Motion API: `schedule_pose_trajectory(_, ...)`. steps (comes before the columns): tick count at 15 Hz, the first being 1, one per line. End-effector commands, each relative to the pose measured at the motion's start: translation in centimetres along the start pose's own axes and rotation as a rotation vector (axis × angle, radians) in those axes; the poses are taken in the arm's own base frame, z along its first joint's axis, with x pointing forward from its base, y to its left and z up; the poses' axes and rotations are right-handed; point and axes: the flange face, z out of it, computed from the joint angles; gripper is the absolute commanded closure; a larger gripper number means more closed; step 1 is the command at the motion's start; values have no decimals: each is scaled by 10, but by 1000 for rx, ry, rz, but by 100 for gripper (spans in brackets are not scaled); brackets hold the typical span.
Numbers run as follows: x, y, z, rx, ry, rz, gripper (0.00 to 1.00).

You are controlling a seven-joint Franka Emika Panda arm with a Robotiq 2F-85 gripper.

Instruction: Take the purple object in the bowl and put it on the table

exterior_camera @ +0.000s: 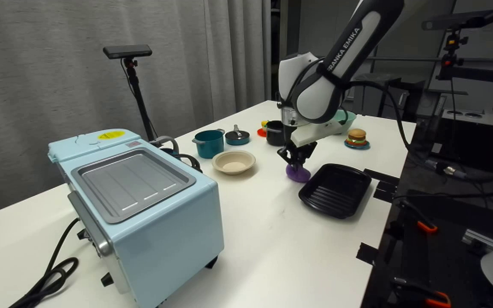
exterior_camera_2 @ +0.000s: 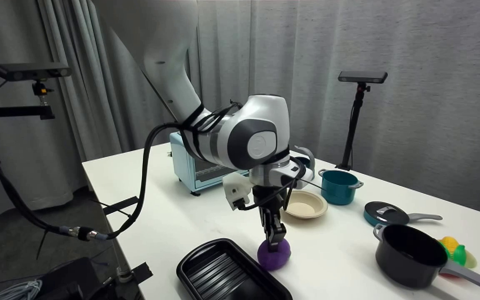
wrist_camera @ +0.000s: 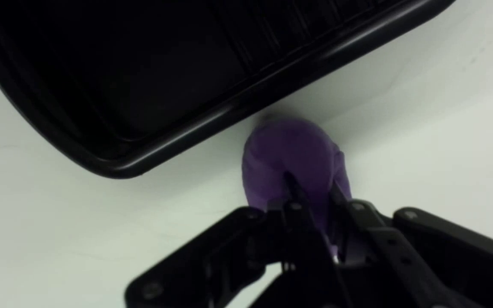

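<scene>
The purple object (exterior_camera: 300, 176) is a rounded dark-purple lump. It is down at the white table (exterior_camera: 263, 244), close beside the black tray; whether it rests fully on the surface I cannot tell. It also shows in an exterior view (exterior_camera_2: 274, 259) and in the wrist view (wrist_camera: 289, 147). My gripper (wrist_camera: 312, 182) is shut on it from above, with its fingers pressed into the lump and purple showing between them. The cream bowl (exterior_camera: 234, 166) stands on the table with nothing in it. In an exterior view the arm partly covers the bowl (exterior_camera_2: 305, 206).
The black ridged tray (exterior_camera: 335, 190) lies right beside the lump. A light-blue toaster oven (exterior_camera: 169, 244), a teal pot (exterior_camera: 210, 145), a lidded pan (exterior_camera: 237, 137), a dark saucepan (exterior_camera_2: 408, 258), a burger toy (exterior_camera: 356, 137) and a light green bowl (exterior_camera: 344, 119) stand around.
</scene>
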Motion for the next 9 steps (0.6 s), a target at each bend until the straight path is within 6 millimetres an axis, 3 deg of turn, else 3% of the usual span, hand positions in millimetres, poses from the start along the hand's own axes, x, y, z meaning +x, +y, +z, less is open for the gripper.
schedule_pose_trajectory(1, 9, -10, 7, -31, 24, 25, 61)
schedule_pose_trajectory(2, 10, -11, 3, -29, 23, 30, 60)
schedule_pose_trajectory(4, 12, -12, -6, -18, 28, 29, 47)
schedule_pose_trajectory(9, 14, -4, -29, -6, 49, 18, 8)
